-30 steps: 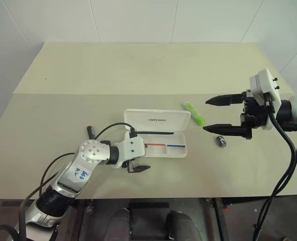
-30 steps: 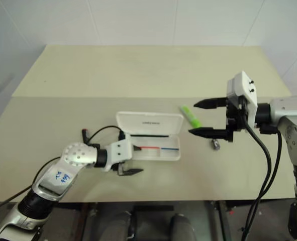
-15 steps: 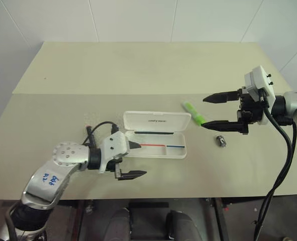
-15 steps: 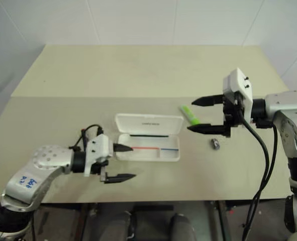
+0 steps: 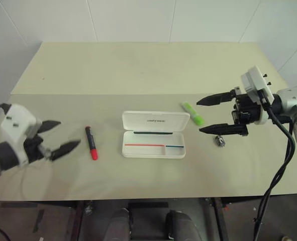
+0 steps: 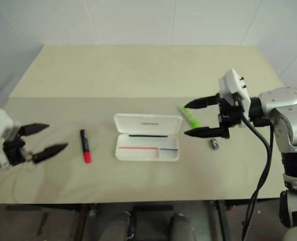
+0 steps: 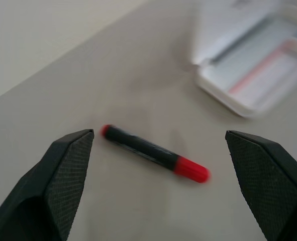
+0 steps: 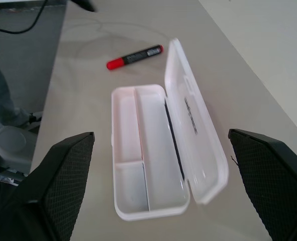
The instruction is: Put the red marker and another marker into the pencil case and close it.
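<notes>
Markers lying out, I'm counting two: red marker [image 5: 91, 143], green highlighter [image 5: 193, 113]; one pencil case [image 5: 155, 135] gaping; both jaws spread, empty.

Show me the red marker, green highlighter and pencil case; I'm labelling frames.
red marker [image 5: 91, 143], left eye view, mid-body
green highlighter [image 5: 193, 113], left eye view, mid-body
pencil case [image 5: 156, 119], left eye view, open lid

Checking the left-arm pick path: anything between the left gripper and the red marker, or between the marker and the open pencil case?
Nothing visible. The left gripper, open, faces the red marker across bare table. Bare table also separates the marker from the pencil case, whose lid stands open.
</notes>
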Controlling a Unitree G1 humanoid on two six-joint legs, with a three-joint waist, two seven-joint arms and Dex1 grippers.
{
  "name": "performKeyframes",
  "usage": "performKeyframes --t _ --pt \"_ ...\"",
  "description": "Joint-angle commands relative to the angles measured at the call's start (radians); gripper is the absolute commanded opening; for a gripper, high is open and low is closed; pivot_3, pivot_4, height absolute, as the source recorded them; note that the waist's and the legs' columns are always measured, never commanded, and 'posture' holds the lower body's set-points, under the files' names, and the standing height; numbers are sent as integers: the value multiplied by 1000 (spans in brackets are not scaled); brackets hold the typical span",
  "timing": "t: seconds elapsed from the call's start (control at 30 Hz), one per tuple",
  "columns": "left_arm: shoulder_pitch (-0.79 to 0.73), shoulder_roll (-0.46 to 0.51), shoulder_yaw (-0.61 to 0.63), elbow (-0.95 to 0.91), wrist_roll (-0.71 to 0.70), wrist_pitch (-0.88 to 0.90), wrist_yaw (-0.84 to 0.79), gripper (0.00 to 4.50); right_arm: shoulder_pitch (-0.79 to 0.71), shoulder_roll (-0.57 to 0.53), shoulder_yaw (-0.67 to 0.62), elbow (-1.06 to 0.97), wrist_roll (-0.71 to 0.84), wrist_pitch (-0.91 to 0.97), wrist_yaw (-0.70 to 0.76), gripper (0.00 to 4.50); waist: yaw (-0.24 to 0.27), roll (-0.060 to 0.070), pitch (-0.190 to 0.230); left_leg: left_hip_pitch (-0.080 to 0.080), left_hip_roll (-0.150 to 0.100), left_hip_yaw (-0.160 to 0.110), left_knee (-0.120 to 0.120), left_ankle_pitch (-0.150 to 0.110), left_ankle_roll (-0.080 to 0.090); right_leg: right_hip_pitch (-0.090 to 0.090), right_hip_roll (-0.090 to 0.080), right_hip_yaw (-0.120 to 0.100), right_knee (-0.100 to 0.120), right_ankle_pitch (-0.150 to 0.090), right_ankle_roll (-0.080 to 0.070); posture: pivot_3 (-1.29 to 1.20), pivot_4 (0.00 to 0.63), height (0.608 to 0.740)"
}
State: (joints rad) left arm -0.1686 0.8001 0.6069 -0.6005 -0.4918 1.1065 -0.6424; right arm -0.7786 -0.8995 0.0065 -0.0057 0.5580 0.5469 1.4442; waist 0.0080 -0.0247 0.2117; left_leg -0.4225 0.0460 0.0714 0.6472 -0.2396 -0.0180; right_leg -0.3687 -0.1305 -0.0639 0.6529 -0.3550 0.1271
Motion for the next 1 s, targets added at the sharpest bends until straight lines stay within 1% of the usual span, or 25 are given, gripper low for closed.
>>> performKeyframes --t 0.03,0.07,0.13,0.2,0.27,0.33,0.43,0.57,0.8,0.9,1.0 --pt "-153 -138 -181 -1 97 179 291 4474 -29 5 -7 -22 7 -11 9 4500 4 -1 0 0 0 -2 1 0 0 0 0 0 0 0 0 0 150 740" --pt "-187 -174 -217 -3 122 214 347 4474 -30 7 -6 -22 6 -11 8 4500 5 -2 -1 0 -1 -3 1 -1 0 0 0 1 0 1 1 0 150 740" --pt "-235 -278 -269 -27 152 287 438 4474 -27 8 -9 -27 6 -9 3 4500 6 -4 -1 -1 -3 -3 0 -1 0 -1 1 1 2 1 2 0 150 740" --pt "-257 -383 -295 -54 191 374 524 4474 -18 2 -17 -35 9 -6 -3 4500 2 -4 -1 -2 -3 -2 0 -1 0 -2 1 2 1 1 2 0 150 740" --pt "-262 -459 -296 -92 235 460 595 4474 -4 -9 -28 -43 9 -4 -8 4500 -3 -4 -1 -2 -2 -2 -1 -1 -1 -3 2 2 0 1 2 0 150 740" --pt "-261 -505 -290 -126 265 502 643 4474 7 -17 -37 -48 11 -3 -11 4500 -5 -5 -1 -2 -1 -1 -1 -1 -1 -3 2 2 0 1 2 0 150 740" --pt "-240 -571 -280 -174 292 508 698 4474 28 -22 -50 -66 19 2 -20 4500 -7 -5 -1 -2 -1 -1 0 -1 -1 -3 3 2 0 1 1 0 150 740" --pt "-241 -589 -268 -199 311 508 732 4474 44 -23 -60 -88 31 13 -29 4500 -6 -5 -1 -2 -1 -2 0 -2 -2 -2 3 2 -5 1 1 0 150 740" --pt "-265 -552 -248 -208 336 508 752 4474 43 -16 -53 -91 35 17 -34 4500 -6 -5 -1 -2 -1 -1 0 -2 -2 -2 3 2 -6 1 1 0 150 740" --pt "-217 -596 -240 -197 337 508 752 4474 34 -10 -48 -88 37 16 -35 4500 -6 -5 -1 -2 -1 -1 0 -2 -3 -2 2 2 -6 1 1 0 150 740" --pt "-190 -644 -274 -153 348 508 756 4474 17 -3 -39 -75 32 11 -34 4500 -5 -5 -1 -2 -1 -1 0 -2 -3 -1 2 2 -7 1 1 0 150 740"
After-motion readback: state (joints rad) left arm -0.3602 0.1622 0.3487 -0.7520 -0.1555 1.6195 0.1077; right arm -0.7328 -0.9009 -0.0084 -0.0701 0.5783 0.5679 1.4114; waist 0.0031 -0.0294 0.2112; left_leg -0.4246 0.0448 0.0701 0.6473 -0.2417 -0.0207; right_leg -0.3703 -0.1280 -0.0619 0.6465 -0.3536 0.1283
